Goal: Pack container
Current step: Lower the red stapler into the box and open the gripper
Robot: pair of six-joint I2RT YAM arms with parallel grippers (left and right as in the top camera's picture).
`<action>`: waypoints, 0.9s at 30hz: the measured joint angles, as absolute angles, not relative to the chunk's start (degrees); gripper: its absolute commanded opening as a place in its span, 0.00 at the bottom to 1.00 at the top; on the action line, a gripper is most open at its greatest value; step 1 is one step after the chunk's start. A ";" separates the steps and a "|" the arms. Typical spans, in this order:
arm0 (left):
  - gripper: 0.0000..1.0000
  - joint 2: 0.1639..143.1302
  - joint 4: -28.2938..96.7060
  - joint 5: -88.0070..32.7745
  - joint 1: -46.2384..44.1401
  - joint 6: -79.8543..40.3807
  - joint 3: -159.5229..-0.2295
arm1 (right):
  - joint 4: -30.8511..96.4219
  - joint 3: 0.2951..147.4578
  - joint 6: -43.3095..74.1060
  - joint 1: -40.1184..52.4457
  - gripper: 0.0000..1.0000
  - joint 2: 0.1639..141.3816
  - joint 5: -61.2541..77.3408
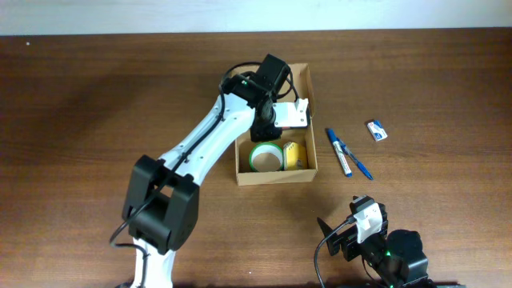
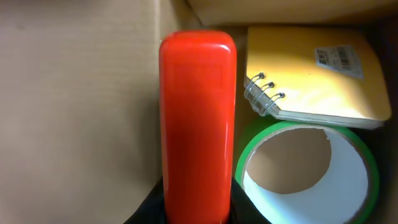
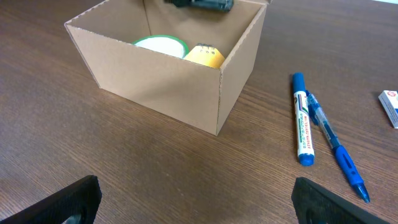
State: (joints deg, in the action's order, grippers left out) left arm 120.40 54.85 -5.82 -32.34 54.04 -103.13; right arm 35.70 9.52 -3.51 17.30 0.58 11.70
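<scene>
Two pens [image 1: 339,152] lie on the bench [image 1: 80,120] just right of the cardboard box [image 1: 276,178], which sits mid-bench, nearer the far edge. The left claw [image 1: 282,118] reaches down into the box, grasping a red block [image 2: 198,124] beside a green tape roll [image 2: 305,174] and a yellow notebook [image 2: 317,74]. The right claw [image 3: 196,198] hangs released by the near edge.

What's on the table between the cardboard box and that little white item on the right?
A blue-capped white marker and a blue pen, lying side by side; the overhead and right wrist views both show them.
</scene>
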 measured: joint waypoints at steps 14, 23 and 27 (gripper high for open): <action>0.39 121.73 53.49 -5.87 -32.99 53.54 -103.13 | 35.70 9.52 -3.51 17.30 0.99 0.58 11.70; 0.55 121.73 53.28 -6.00 -32.99 53.39 -103.13 | 35.70 9.52 -3.51 17.30 0.99 0.58 11.70; 0.55 121.73 54.19 -6.00 -32.99 51.11 -103.13 | 35.70 9.52 -3.53 17.30 0.99 0.58 11.70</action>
State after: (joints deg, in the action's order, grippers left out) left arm 121.73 54.19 -6.00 -32.99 51.11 -103.13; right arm 35.70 9.52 -3.53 17.30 0.58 11.70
